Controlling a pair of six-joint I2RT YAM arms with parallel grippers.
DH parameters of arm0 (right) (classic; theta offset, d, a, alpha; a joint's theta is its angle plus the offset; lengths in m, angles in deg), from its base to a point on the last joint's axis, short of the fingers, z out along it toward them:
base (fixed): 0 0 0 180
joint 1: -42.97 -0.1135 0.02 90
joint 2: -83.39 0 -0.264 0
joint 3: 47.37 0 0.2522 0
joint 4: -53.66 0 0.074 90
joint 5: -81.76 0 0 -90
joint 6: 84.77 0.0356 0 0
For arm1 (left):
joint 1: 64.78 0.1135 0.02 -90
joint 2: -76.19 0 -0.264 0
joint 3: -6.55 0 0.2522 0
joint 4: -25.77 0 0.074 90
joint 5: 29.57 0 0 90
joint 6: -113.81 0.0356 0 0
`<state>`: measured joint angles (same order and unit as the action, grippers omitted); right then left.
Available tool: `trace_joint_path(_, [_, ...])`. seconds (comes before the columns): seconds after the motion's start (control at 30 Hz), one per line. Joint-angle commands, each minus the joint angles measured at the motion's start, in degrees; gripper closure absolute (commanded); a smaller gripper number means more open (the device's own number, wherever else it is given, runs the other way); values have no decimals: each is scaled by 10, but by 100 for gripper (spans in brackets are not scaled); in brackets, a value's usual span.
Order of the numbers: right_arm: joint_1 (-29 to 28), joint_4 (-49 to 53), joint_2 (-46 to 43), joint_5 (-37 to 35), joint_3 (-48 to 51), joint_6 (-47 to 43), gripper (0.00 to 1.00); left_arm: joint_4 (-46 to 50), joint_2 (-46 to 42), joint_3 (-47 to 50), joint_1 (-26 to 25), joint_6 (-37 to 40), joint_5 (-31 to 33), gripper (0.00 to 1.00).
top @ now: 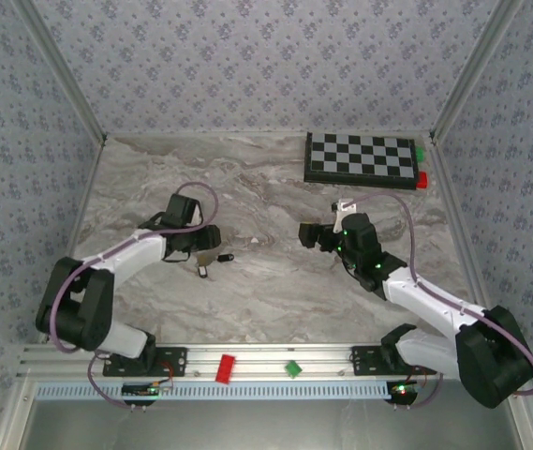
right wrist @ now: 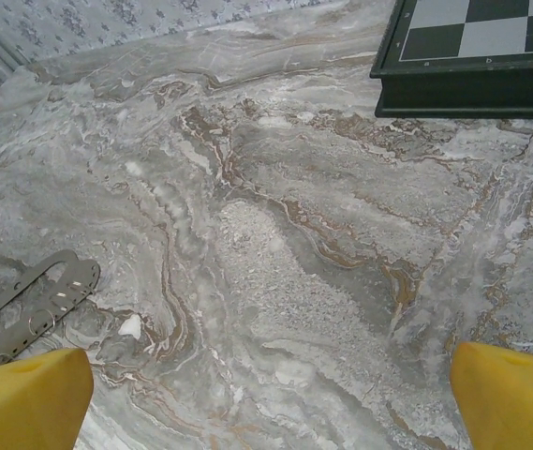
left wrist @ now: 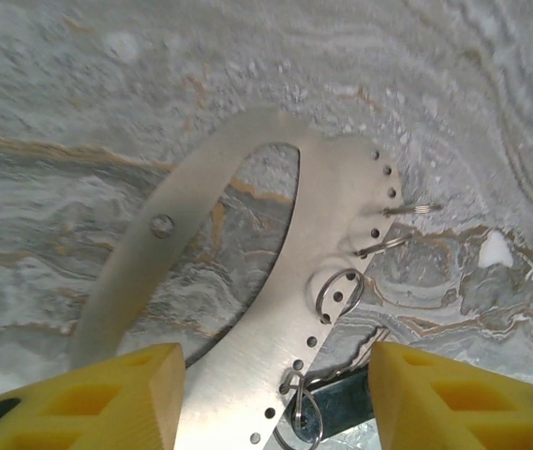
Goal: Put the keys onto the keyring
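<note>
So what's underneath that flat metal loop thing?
Through the oval opening in the keyring you see the marble table. Whatever lies beneath the solid metal band is covered.

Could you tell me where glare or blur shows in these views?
Top external: even light, only faint shadows. Left wrist: the keyring glares pale; marble at the top is soft. Right wrist: marble sharp, near fingertips slightly soft.

Robot lab booth: alu frame (top: 61,70), patterned walls (top: 266,56), marble tabletop (top: 266,272).
</note>
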<state>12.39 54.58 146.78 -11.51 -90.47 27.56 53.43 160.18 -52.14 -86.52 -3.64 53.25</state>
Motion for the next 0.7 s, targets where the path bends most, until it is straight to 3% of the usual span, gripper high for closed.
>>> trace_joint_path(0.0, [-6, -8, -14, -16, 1, -14, 1, -20, 26, -36, -5, 10, -34, 50])
trace_joint_path(0.07, [-5, -11, -19, -16, 4, -15, 1, -23, 42, -41, -11, 11, -38, 56])
trace_joint_path(0.67, [-8, -9, -12, -18, 4, -18, 0, -47, 106, -52, -33, 21, -68, 62])
